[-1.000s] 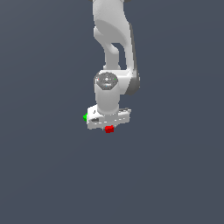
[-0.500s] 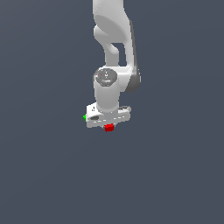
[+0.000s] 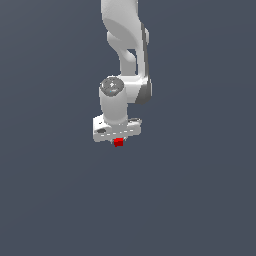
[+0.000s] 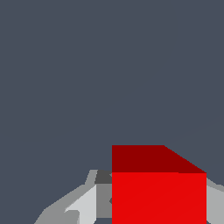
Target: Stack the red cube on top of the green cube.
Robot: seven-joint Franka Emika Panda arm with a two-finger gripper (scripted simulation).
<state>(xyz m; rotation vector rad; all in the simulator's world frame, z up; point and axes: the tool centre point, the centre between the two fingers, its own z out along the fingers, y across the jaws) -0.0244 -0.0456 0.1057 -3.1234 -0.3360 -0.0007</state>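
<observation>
Exterior view shows the white Franka Panda arm (image 3: 125, 45) reaching down from the top of the frame over a plain dark blue-grey surface (image 3: 200, 200), its rounded wrist joint sitting above the broad white hand block. The white gripper (image 3: 118, 140) points downward, and the tiny bright red cube (image 3: 118, 142) pokes out just beneath the lower edge of the hand block, directly under its middle. The fingers themselves are mostly hidden behind the hand in this view, so their spacing cannot be read from here. Wrist view gives a closer look: the red cube (image 4: 158, 188) fills the space between the light grey fingers (image 4: 83, 205), with one finger lying against one side face of the cube and a sliver of the other finger showing at the opposite side face. The gripper (image 4: 155, 199) appears closed around the red cube, with its fingers set only as far apart as the cube is wide. The cube's lit front face is bright and its upper face a darker red. Beyond the cube the wrist view shows only the flat blue-grey surface. The tiny bright green cube does not show in either view, and whether it lies hidden behind the hand cannot be told.
</observation>
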